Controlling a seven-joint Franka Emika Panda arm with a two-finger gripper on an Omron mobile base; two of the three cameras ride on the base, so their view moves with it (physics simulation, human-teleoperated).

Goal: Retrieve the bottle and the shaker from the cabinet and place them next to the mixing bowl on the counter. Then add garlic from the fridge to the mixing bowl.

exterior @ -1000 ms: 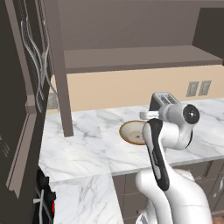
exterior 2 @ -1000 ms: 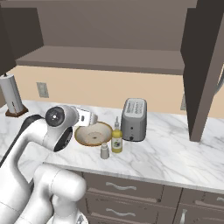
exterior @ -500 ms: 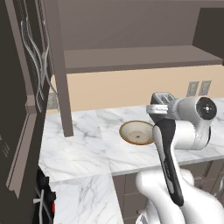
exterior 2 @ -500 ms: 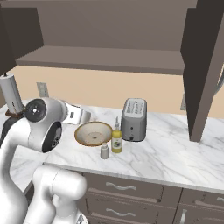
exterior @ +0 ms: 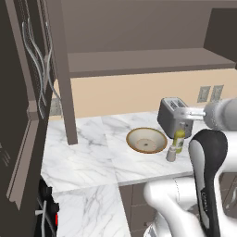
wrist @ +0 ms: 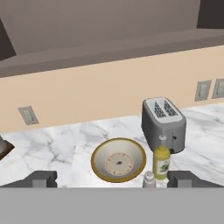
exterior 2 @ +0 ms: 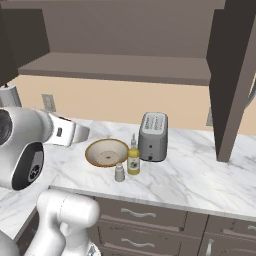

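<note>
The mixing bowl [exterior: 146,140] [exterior 2: 106,152] [wrist: 118,159] sits on the marble counter [exterior: 88,157] [exterior 2: 200,170] [wrist: 65,140]. The bottle [exterior: 179,140] [exterior 2: 133,160] [wrist: 161,161] stands upright just right of the bowl, and the shaker [exterior: 171,154] [exterior 2: 119,172] [wrist: 149,179] stands in front of it. My gripper [exterior: 189,112] [exterior 2: 82,133] [wrist: 113,178] hovers above the counter's front, open and empty, looking down at the bowl. Overhead, the cabinet [exterior: 139,62] [exterior 2: 115,67] is open and its shelf is bare.
A silver toaster [exterior: 173,111] [exterior 2: 153,136] [wrist: 164,118] stands behind the bottle. An open cabinet door [exterior 2: 232,75] hangs at the right, another door [exterior: 58,69] at the left. A tall dark unit [exterior: 18,115] borders the counter's left end. Wall outlets [wrist: 203,89] dot the backsplash.
The arm has swung back from the bowl and lifted, carrying the open hand away from the bottle and shaker. Bowl, bottle and shaker have stayed in place.
</note>
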